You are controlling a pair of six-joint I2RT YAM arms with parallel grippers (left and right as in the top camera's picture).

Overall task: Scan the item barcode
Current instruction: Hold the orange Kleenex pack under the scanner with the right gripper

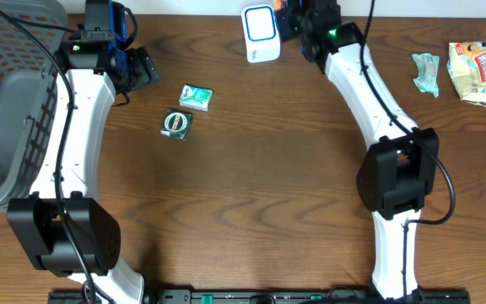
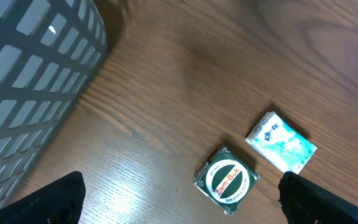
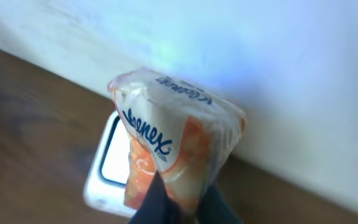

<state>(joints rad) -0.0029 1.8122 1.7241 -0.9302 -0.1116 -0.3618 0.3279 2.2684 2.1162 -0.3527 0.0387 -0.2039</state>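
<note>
My right gripper [image 3: 188, 196] is shut on an orange-and-white Kleenex tissue pack [image 3: 173, 143] and holds it upright just in front of the white scanner [image 3: 107, 168], whose window glows pale blue. No barcode shows on the side of the pack that faces me. From overhead the scanner [image 1: 260, 34] stands at the table's far edge, with the right gripper [image 1: 295, 21] close on its right. My left gripper [image 2: 188, 205] is open, low over the table, with nothing held between its fingers [image 2: 48, 202].
A green Zam-Buk box [image 2: 227, 180] and a small white and blue-green box lie near the left gripper [image 1: 137, 72]. A grey basket [image 1: 7, 101] fills the far left. A pale green packet [image 1: 426, 73] and a snack bag [image 1: 477, 74] lie at the far right.
</note>
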